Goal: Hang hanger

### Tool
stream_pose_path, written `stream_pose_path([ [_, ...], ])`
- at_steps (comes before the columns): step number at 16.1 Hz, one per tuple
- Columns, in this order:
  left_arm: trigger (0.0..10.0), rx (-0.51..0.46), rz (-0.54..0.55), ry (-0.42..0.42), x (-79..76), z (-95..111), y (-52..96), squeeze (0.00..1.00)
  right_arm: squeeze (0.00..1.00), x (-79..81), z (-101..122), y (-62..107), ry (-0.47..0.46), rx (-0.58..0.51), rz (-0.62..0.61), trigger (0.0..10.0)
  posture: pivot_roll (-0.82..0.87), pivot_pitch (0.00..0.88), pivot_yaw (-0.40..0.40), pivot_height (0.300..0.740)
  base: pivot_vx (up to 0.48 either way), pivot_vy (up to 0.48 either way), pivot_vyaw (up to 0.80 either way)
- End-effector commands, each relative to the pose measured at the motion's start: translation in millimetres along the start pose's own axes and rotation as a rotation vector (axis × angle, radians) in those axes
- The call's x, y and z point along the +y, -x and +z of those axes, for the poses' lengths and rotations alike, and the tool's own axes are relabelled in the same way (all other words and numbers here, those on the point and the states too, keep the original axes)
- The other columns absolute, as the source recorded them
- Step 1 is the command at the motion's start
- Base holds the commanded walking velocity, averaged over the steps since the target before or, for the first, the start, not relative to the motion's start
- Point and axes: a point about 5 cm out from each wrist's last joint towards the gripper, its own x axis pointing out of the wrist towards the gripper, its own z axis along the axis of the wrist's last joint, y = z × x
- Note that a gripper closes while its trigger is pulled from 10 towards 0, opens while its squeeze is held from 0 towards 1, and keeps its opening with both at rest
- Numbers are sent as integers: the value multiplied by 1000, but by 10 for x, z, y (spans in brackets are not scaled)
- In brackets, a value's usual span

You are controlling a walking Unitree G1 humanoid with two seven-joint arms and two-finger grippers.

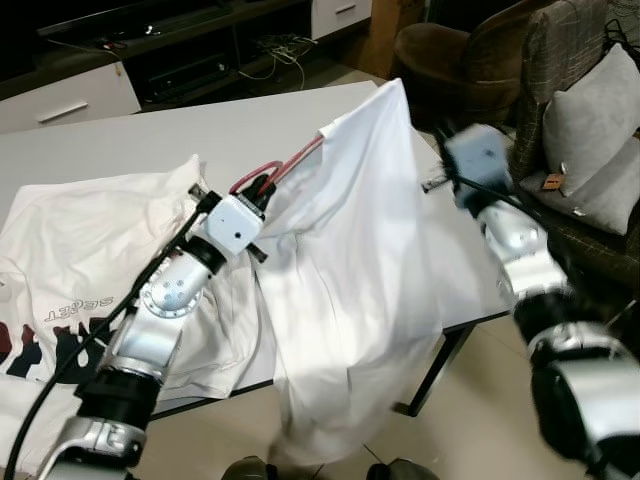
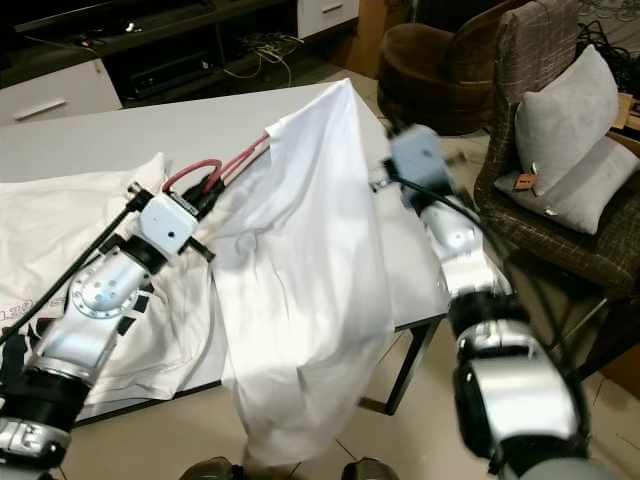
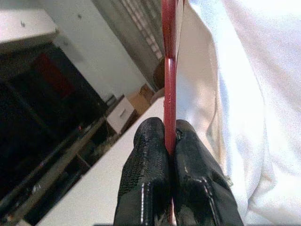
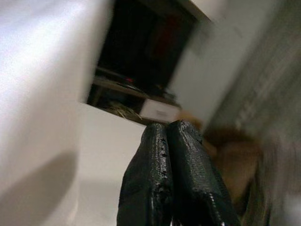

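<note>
Head views: left gripper holds the red hanger inside a white shirt above the bench, shirt toward 5 o'clock.

L wrist: jaws pinching the hanger — keep it level (mind slipping).

R wrist: right gripper pressed together, empty.

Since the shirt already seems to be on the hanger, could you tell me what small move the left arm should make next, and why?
Probably raise the left pincer a little higher. It is shut on the red hanger, and the white shirt draped from it hangs over the table edge nearly to the floor. The right pincer is shut, empty, beside the shirt.
</note>
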Motion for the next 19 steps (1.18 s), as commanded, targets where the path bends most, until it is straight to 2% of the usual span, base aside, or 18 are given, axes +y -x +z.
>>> stream_pose_path([
  [1,10000,-7,26,16,11,38,-6,0,0,-91,-9,51,-85,-12,-94,10000,-13,0,67,736,0,0,0],
  [2,10000,-1,22,32,-33,39,-6,0,0,-89,-23,128,-137,-36,-130,10000,-21,0,77,736,0,0,0],
  [5,10000,11,10,60,-72,39,3,0,0,32,67,328,-125,-124,-33,10000,-44,0,99,736,0,0,0],
  [7,10000,10,53,83,-62,59,-2,0,0,157,61,472,-123,-124,47,10000,-50,0,102,736,0,0,0],
  [10,10000,27,137,164,-121,54,21,0,0,469,35,656,-144,-107,140,10000,-49,0,94,736,0,0,0],
  [12,10000,25,123,175,-236,83,16,0,0,624,107,630,-141,-114,213,10000,-46,0,87,736,0,0,0],
  [15,10000,23,122,188,-286,113,-2,0,0,615,215,493,-71,-146,241,10000,-41,0,80,736,0,0,0],
  [16,10000,24,131,193,-288,117,-7,0,0,626,256,419,-8,-158,286,10000,-36,0,74,736,0,0,0],
  [19,10000,27,141,198,-303,126,2,0,0,738,280,310,81,-151,359,10000,-29,0,65,736,0,0,0],
])
